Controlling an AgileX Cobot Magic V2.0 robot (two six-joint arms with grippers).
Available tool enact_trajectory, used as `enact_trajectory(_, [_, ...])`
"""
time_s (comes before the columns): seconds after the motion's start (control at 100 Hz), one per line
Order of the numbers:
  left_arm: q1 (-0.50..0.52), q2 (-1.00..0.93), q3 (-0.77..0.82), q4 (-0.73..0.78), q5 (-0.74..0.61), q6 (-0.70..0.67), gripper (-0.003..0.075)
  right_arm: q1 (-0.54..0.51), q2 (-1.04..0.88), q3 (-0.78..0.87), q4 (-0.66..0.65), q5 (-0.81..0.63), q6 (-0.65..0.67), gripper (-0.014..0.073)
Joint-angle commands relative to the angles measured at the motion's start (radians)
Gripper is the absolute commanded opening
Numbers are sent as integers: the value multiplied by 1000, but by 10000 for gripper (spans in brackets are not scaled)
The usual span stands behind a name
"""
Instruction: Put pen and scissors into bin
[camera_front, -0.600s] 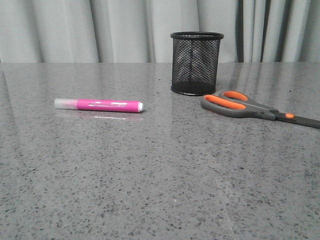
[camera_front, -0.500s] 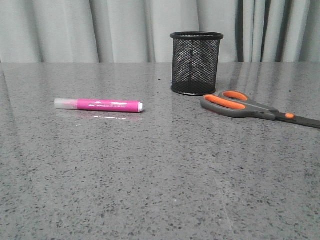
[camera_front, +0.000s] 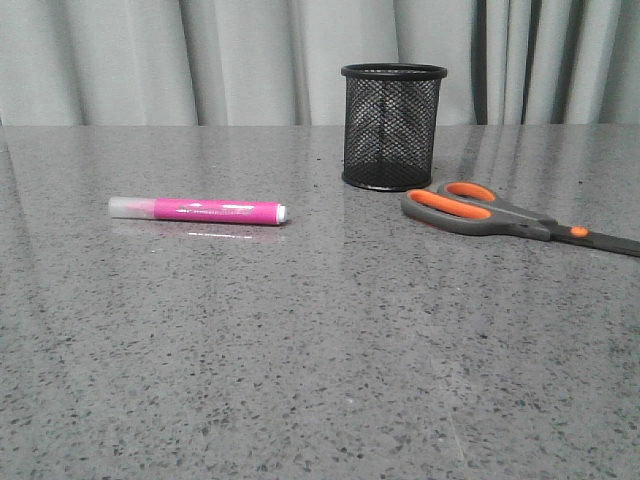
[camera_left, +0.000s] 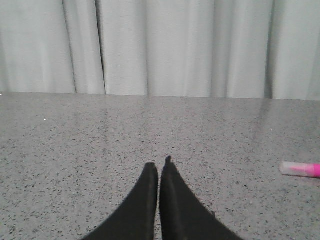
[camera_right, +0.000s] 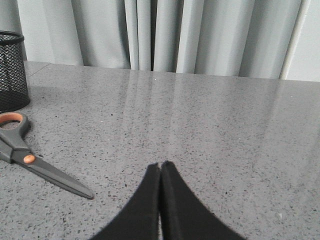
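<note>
The magenta pen (camera_front: 197, 210) lies flat on the grey table, left of centre, whitish cap to the left; its cap end shows in the left wrist view (camera_left: 300, 169). The black mesh bin (camera_front: 393, 126) stands upright at the back, seemingly empty; part of it shows in the right wrist view (camera_right: 12, 70). The scissors (camera_front: 500, 215) lie flat just right of the bin, handles toward it, blades pointing right; they also show in the right wrist view (camera_right: 35, 165). My left gripper (camera_left: 159, 167) and right gripper (camera_right: 160, 164) are shut, empty, low over the table. Neither shows in the front view.
The speckled grey table (camera_front: 320, 360) runs back to pale grey curtains (camera_front: 200, 60). Nothing else lies on it besides the pen, bin and scissors.
</note>
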Motion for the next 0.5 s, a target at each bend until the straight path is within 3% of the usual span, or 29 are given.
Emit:
enact_trajectory(0.0, [-5, -32, 45, -8, -77, -12, -19, -7, -19, 14, -9, -74, -1, -76])
enact_trajectory(0.49, [-5, -32, 45, -11, -93, -12, -19, -7, -19, 14, -9, -99, -1, -76])
